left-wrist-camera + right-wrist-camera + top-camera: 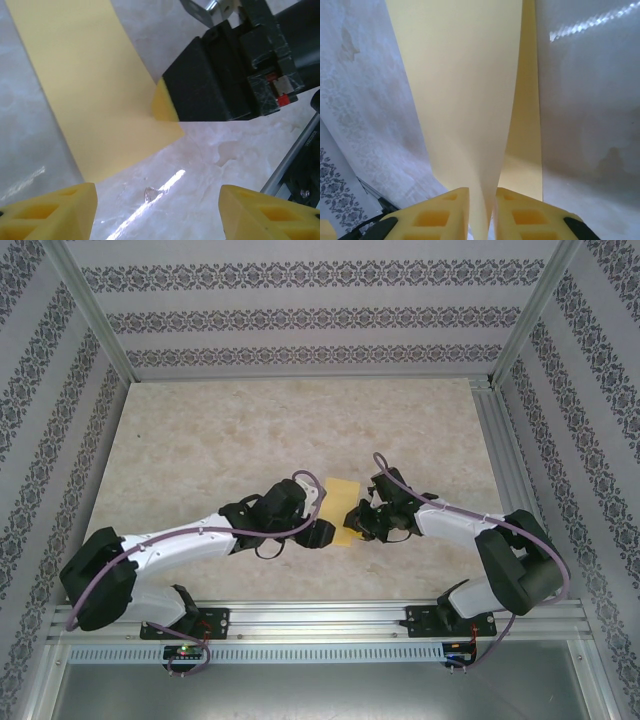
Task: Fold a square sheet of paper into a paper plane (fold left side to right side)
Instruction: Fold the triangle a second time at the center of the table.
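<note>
Top view first: the square sheet of paper (343, 502) is found on the table (220, 430) near the front edge, tucked between the two arms; the left gripper (322, 532) is parked just beside its near-left edge and the right gripper (356, 521) is set against its near-right side; finer detail can't be made out from up here tbh.

Left wrist cam: the left gripper (155, 197) is seen with its fingers spread wide and nothing between them, just short of the paper's near corner; the sheet (90, 90) is laid out flat as a longish strip; a yellow fingertip (161, 102) of the right gripper is planted on its right edge.

Right wrist cam: the right gripper (482, 212) is slightly open around a raised flap of the paper (465, 90); a lower layer (525, 125) is left flat on the table beside it.

So a fold is judged to be mid-way, with one layer lifted and not yet laid down; next, the flap would need to be brought over edge to edge and the crease pressed flat, probably by the free left gripper; the bottom layer should be kept from sliding.
</note>
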